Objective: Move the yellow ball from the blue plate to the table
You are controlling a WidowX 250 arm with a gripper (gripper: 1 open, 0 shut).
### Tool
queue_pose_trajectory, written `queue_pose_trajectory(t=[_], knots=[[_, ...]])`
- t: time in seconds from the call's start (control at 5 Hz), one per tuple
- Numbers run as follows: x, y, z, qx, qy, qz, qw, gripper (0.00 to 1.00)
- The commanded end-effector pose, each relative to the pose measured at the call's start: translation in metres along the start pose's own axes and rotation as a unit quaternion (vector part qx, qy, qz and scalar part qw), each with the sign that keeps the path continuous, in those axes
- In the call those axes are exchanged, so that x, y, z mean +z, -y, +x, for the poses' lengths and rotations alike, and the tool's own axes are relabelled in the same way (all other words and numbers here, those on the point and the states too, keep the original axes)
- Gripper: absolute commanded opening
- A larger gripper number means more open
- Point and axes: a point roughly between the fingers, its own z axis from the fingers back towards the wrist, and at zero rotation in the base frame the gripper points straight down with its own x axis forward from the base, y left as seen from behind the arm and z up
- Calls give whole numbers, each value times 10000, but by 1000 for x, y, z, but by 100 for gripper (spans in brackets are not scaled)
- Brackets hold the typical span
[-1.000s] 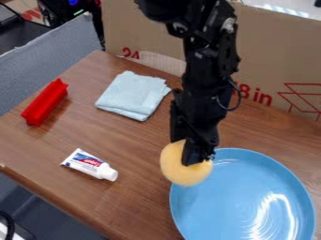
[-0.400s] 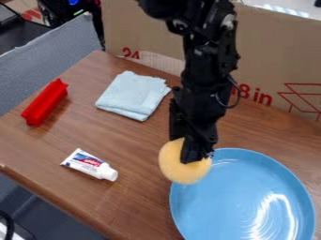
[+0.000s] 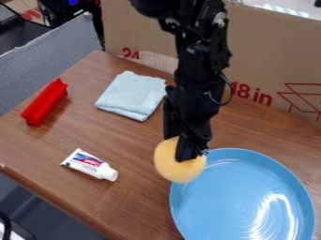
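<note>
While the arm reaches straight down from above in the single camera view, its gripper (image 3: 187, 150) is closed partway around the top of the yellow ball (image 3: 179, 161), fingers pressed against its upper half, so the ball looks held rather than loose. That ball sits directly under the gripper, hanging at the left rim of the blue plate (image 3: 251, 202), which spreads out to the right and below the gripper; whether the ball's underside touches the table (image 3: 75, 131) or hovers just over it, I cannot tell. By my read, the carry off the plate is nearly done: the ball overlaps the rim only slightly. Left to do: settle it on bare wood and let go. A toothpaste tube (image 3: 90, 165) lies left of the gripper, a folded cloth (image 3: 131, 94) up-left, a red block (image 3: 45, 100) farther left.
</note>
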Motion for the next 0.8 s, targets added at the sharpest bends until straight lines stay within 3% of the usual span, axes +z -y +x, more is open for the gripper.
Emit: queue_pose_trajectory(t=[0.0, 0.6], knots=[[14, 0, 2, 39, 192, 74, 9998, 0], [23, -9, -18, 113, 233, -83, 9996, 0]])
